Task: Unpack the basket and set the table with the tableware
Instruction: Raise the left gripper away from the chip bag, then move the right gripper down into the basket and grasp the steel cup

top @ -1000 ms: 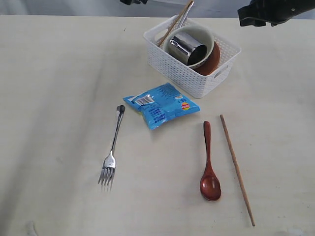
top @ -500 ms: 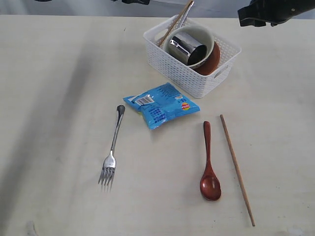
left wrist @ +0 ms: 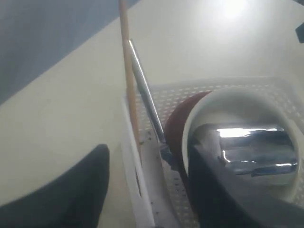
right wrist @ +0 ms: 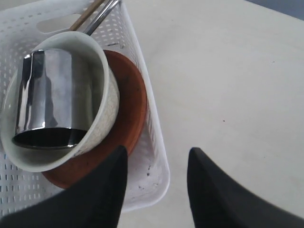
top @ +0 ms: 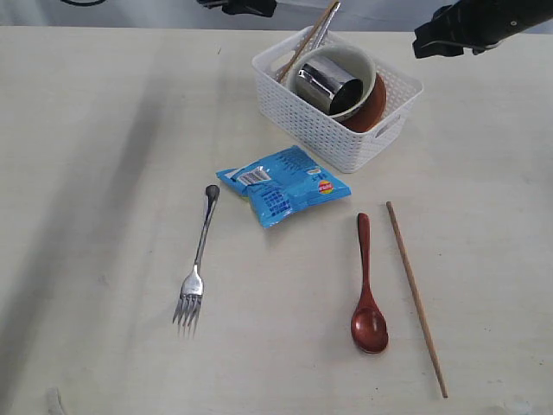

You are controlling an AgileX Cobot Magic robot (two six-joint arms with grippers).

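Note:
The white basket (top: 380,130) stands on the table (top: 104,130) at the back. In it a cream bowl (top: 365,63) holds a steel cup (top: 328,86) on its side, with a brown plate (top: 373,105) behind. A chopstick (top: 304,43) and a knife (top: 327,26) lean out at the basket's far corner. On the table lie a fork (top: 197,259), a wooden spoon (top: 366,285) and a second chopstick (top: 416,298). My left gripper (left wrist: 147,190) is open, high in the air short of the basket, left of the chopstick (left wrist: 127,71) and knife (left wrist: 145,95). My right gripper (right wrist: 156,190) is open above the basket's corner (right wrist: 159,175).
A blue snack packet (top: 283,184) lies just in front of the basket, between the fork and the spoon. Both arms hang over the table's far edge, the left gripper (top: 246,7) left of the basket and the right gripper (top: 432,39) right of it.
The left gripper has come further into view at the top, towards the basket's far corner. The right gripper has dipped slightly. Nothing on the table has moved.

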